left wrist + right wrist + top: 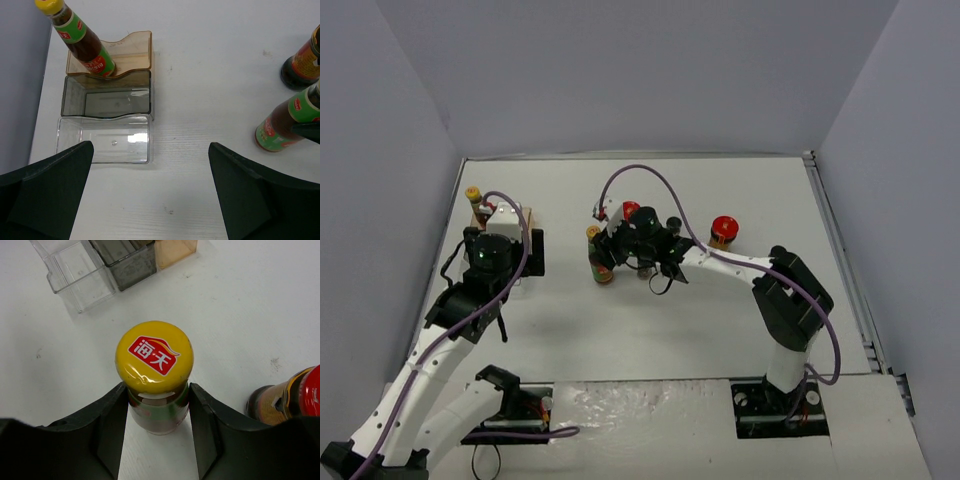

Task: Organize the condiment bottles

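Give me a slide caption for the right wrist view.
Right gripper shut on a yellow-capped sauce bottle, rack beyond, red-lidded jar nearby.

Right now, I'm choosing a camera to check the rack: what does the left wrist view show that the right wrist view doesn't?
Only the left wrist: a yellow-capped sauce bottle standing in the amber end compartment of the rack, and the open left gripper. Only the right wrist: the right gripper shut on the second sauce bottle below its yellow cap, whose red logo shows. Both: the rack and that gripped bottle.
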